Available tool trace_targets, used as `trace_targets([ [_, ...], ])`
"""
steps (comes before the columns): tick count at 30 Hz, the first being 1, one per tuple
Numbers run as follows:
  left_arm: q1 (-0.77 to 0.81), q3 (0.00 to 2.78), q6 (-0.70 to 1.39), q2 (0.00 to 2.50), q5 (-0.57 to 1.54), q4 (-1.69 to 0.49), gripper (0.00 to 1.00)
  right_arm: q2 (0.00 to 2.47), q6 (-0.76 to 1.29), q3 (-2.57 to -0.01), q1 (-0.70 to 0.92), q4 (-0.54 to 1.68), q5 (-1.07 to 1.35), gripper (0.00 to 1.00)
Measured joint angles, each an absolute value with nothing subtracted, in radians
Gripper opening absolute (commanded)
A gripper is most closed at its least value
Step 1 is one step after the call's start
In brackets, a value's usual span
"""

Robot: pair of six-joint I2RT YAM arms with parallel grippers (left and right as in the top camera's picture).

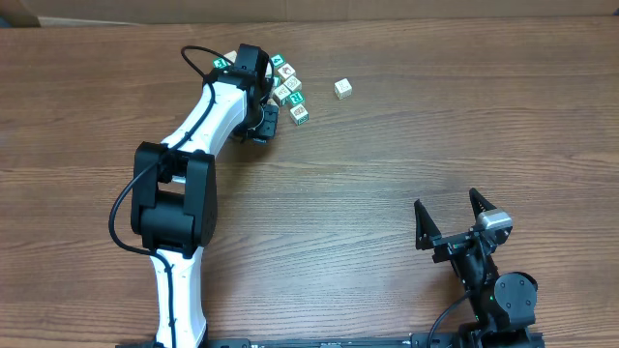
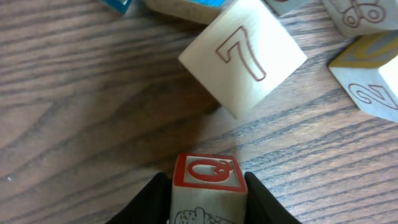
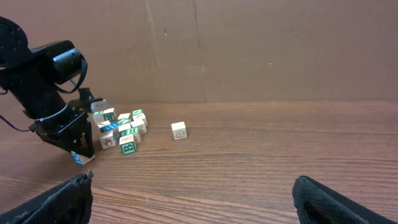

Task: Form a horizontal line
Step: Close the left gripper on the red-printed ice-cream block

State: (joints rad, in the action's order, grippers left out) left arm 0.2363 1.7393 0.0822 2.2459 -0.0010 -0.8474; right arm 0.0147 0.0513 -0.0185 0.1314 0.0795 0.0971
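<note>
Several small cream picture cubes with teal, red and blue faces lie in an irregular bunch [image 1: 289, 87] at the table's far middle; the bunch also shows in the right wrist view [image 3: 123, 129]. No straight row of cubes shows. One cube [image 1: 341, 89] sits alone to the right of the bunch [image 3: 180, 130]. My left gripper [image 1: 263, 124] is at the bunch's left side, shut on a cube with a red-framed Q face [image 2: 205, 177]. A cube marked 7 [image 2: 242, 56] lies just ahead of it. My right gripper [image 1: 446, 201] is open and empty, far from the cubes [image 3: 193, 199].
The wooden table [image 1: 406, 145] stretches between the two arms. A brown cardboard wall [image 3: 249, 50] stands behind the table. My left arm [image 1: 203, 116] lies across the table's left middle.
</note>
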Motion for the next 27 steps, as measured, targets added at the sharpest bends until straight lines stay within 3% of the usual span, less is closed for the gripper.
trace_targets([
  [5,0.236,1.736,0.121,2.246,-0.004,-0.853,0.46,0.015,0.051,-0.019,0.131,0.08,0.097,1.0],
  [14,0.236,1.736,0.133,2.246,-0.021,-0.838,0.34,0.015,0.051,-0.019,0.131,0.08,0.097,1.0],
  [27,0.241,1.736,0.153,2.246,-0.037,-0.895,0.31,0.015,0.051,-0.019,0.131,0.08,0.097,1.0],
])
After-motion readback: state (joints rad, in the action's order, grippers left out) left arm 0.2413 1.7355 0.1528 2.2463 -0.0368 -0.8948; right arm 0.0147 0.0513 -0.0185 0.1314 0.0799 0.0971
